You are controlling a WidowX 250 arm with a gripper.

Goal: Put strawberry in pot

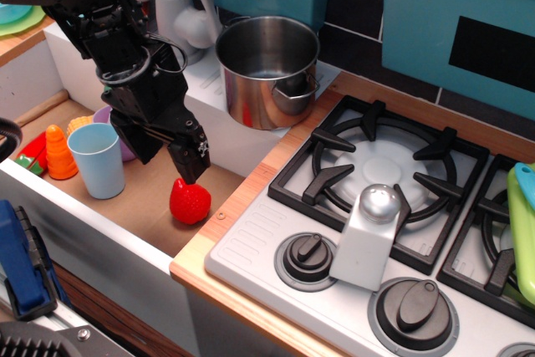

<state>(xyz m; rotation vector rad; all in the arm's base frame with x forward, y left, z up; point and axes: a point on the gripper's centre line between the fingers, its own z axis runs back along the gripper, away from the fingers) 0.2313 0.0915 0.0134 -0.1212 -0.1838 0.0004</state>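
Note:
The red strawberry (190, 202) lies on the brown floor of the toy sink (142, 206), near its right front corner. My gripper (167, 160) hangs just above and a little left of it, with its right fingertip (191, 165) almost touching the strawberry's top. The jaws look open and hold nothing. The steel pot (267, 68) stands upright and empty on the white ledge behind the sink, to the upper right of the gripper, with its loop handle facing front.
A light-blue cup (98, 159) stands left of the gripper, with an orange ridged cone (58, 152) and a purple mug (117, 127) beside it. A grey faucet (180, 6) rises behind the arm. The stove burner (384, 169) and knobs (311, 252) lie to the right.

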